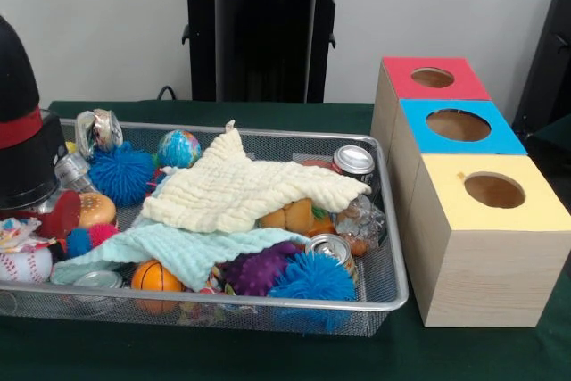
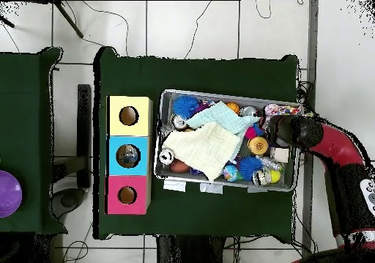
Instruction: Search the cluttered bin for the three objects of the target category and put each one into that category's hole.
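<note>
A silver mesh bin (image 1: pixel 393 296) is sitting on a green tabletop (image 1: pixel 268 359), its long axis running from 9 o'clock to 3 o'clock in the front view. Nearest the viewer, a blue spiky ball (image 1: pixel 312 278), a purple spiky ball (image 1: pixel 254 269), a small basketball (image 1: pixel 153 276) and a drink can (image 1: pixel 332 248) are crowding the front rim. Just behind them, a mint cloth (image 1: pixel 178 252) and a cream cloth (image 1: pixel 245 189) are lying spread over the pile, probably hiding items so the search takes effort. At 3 o'clock of the bin, three wooden boxes are standing in a row receding from the viewer: yellow box (image 1: pixel 486 247), blue box (image 1: pixel 455 127), red box (image 1: pixel 428 78), holes facing up to take drops. Which category is the target is unclear. At 9 o'clock, the black tool (image 1: pixel 22 131) is hanging over the bin's end; whether it is open or closed cannot be told.
</note>
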